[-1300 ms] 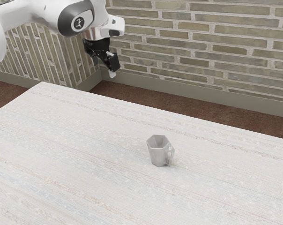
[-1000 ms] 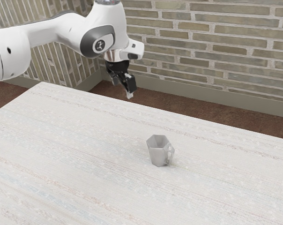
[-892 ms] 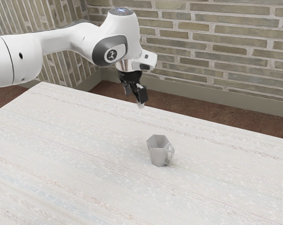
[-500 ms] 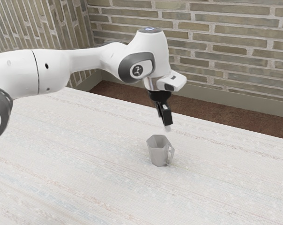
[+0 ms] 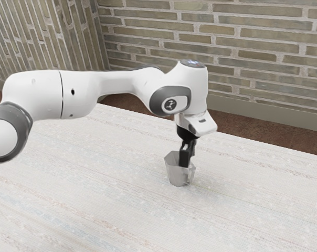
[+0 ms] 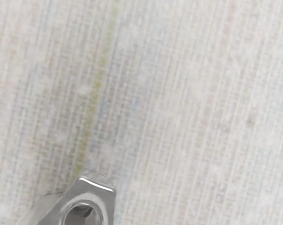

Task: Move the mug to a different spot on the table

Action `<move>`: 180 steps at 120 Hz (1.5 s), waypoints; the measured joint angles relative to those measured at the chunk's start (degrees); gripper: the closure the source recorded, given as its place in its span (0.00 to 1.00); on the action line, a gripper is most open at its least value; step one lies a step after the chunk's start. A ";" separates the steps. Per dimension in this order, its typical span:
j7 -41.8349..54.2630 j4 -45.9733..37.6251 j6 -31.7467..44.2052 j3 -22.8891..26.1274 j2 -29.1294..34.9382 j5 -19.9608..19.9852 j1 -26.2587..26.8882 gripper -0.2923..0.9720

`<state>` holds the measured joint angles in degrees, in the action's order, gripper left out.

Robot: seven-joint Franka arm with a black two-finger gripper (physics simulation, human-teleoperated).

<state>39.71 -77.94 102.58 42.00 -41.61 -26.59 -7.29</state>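
Under our gripper: one mug, grey, faceted, upright on the desk.

Item 1, gripper. It points straight down, with its tip at the mug's rim on the handle side. Whether it is spread or closed we cannot tell, as the dark tip reads as a single shape against the mug.

Item 2, mug. It stands flat on the desk, neither raised nor tilted. In the wrist view a grey metallic part of the mug lies just below our hand, with bare desk beyond it.

Item 3, contents. We see nothing inside the mug as far as the opening shows. The part of the mouth nearest the gripper is hidden.

Item 4, progress. We judge the approach done and the grasp either pending or just forming. Lifting the mug, carrying it and setting it down at another spot remain to do. The desk offers open room on every side of the gripper.
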 joint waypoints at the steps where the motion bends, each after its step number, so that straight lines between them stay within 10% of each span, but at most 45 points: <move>1: 0.34 0.01 0.13 0.13 -0.03 -0.19 0.02 0.23; 88: 17.41 0.22 8.54 -1.50 -5.65 -6.91 0.59 0.24; 180: 20.19 -1.39 14.26 -4.08 -6.38 -7.34 0.75 0.63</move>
<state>59.90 -79.33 116.84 37.92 -47.98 -33.93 -6.53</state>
